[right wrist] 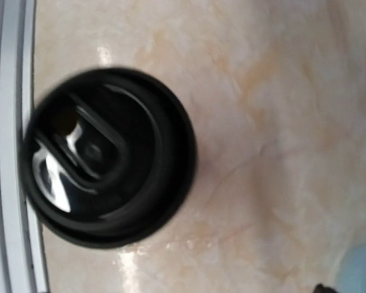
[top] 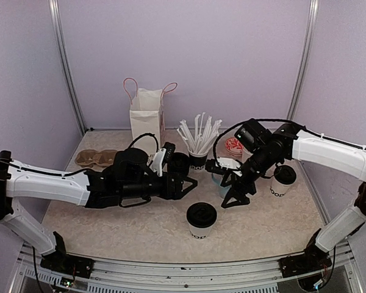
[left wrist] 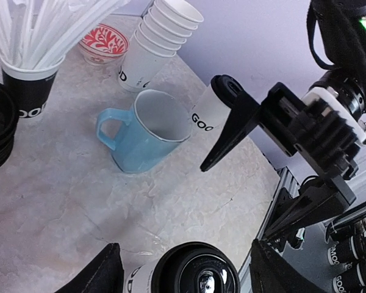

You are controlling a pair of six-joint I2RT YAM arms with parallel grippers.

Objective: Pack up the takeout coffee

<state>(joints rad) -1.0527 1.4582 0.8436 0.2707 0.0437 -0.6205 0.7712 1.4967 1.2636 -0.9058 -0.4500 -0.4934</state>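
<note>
Nearest the arm bases, one lidded cup (top: 201, 221) stands before the blue mug (left wrist: 143, 137); its twin (top: 283, 182) stands right of the mug. Both are white, black-lidded and unheld. Left gripper (top: 189, 185) and right gripper (top: 236, 196) hover beside the mug, jaws spread wide and empty, judged ready for pickup. A paper bag (top: 146, 119) stands upright behind the mug.

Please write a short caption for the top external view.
Left claw and right claw both open, two lidded coffee cups standing unheld nearby, paper bag at the back.
</note>
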